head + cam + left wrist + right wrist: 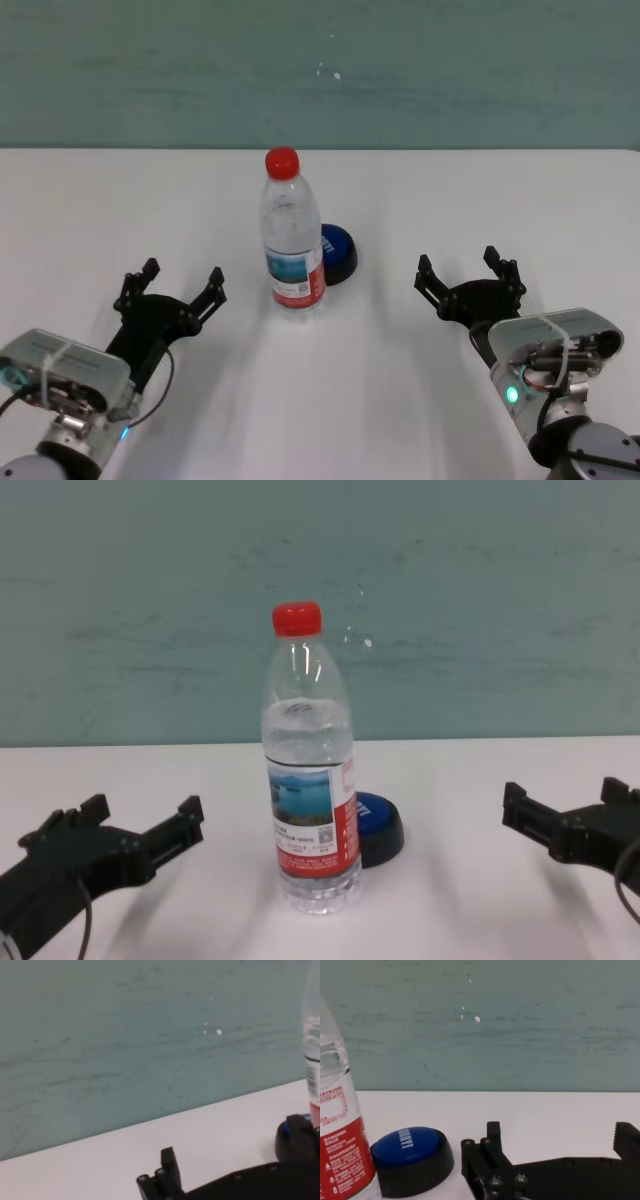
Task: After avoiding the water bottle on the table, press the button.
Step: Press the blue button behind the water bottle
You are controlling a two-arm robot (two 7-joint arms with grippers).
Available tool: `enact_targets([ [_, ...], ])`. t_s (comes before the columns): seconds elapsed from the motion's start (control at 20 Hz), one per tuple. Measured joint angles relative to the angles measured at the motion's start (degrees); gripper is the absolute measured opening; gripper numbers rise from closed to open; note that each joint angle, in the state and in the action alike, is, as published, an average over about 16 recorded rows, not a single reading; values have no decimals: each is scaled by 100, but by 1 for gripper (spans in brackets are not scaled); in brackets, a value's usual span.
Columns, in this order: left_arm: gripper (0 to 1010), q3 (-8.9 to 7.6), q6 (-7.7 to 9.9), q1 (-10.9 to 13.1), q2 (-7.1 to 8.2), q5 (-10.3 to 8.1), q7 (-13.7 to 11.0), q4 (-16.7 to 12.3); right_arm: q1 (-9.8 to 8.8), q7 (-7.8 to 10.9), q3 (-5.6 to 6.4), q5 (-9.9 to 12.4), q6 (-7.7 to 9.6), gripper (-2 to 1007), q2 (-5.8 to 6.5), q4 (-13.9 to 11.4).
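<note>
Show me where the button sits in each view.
Head: button centre, behind-right of the bottle.
Chest: centre, low, peeking out right of the bottle.
Right wrist: lower left, beside the bottle.
Left wrist: none clearly seen.
Shared landmark: the bottle's red label.

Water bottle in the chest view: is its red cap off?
No, the water bottle stands upright on the table with its red cap screwed on top, partly hiding the button behind it.

One water bottle (292, 240), one button (338, 253), two grippers.
</note>
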Motion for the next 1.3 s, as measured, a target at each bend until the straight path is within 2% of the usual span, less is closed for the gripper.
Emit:
enact_targets([
  [0.5,1010,-85,-81,-333,-61,33,10,313,0,0,0,0,0,1004,0,0],
  [1.3,1010,-29,-168,-1048,-112,-34,-122,1010,0,0,0,0,0,1004,0,0],
])
